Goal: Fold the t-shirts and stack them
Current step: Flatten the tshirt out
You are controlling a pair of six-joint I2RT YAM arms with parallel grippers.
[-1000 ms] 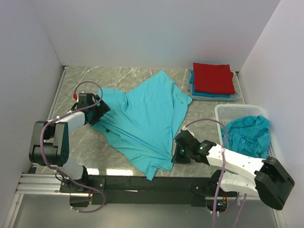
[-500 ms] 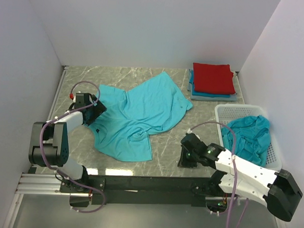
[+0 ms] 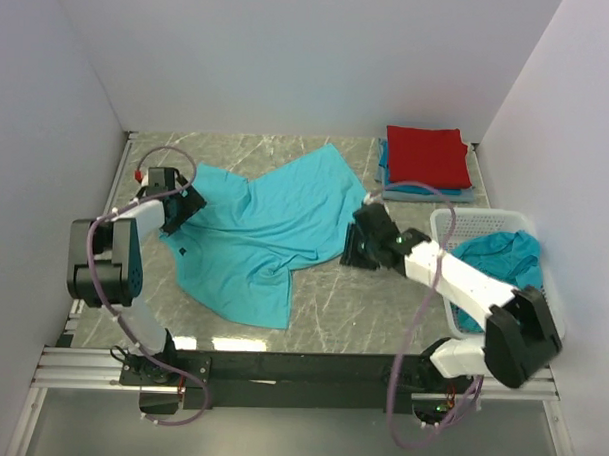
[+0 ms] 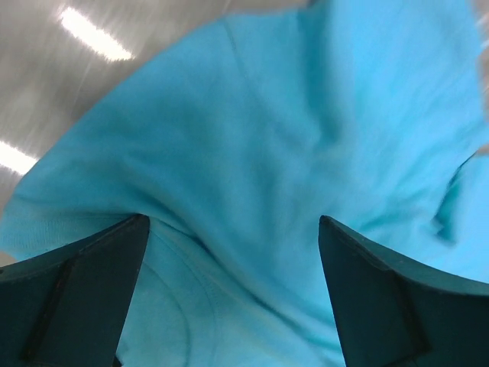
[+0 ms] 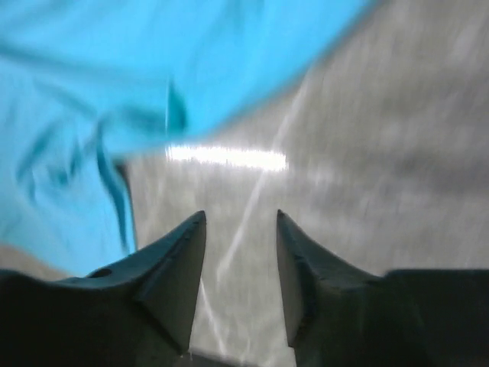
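A turquoise t-shirt point(image 3: 259, 231) lies rumpled and spread on the marble table. My left gripper point(image 3: 177, 209) is at its left edge. In the left wrist view the gripper point(image 4: 233, 220) is wide open, with the shirt's cloth point(image 4: 306, 130) lying under and between the jaws. My right gripper point(image 3: 356, 246) is just off the shirt's right edge. In the right wrist view the gripper point(image 5: 241, 214) is open and empty over bare marble, with the shirt point(image 5: 114, 84) ahead to the left. A folded red t-shirt point(image 3: 427, 155) lies on a folded blue one point(image 3: 386, 179) at the back right.
A white lattice basket point(image 3: 445, 225) at the right holds crumpled turquoise shirts point(image 3: 498, 270). White walls close in the table on three sides. The arms' black base rail point(image 3: 300, 368) runs along the near edge.
The shirt's near right part has drawn in towards the left and bunched. My right gripper moved from the near edge up to the shirt's right side. My left gripper moved slightly farther back.
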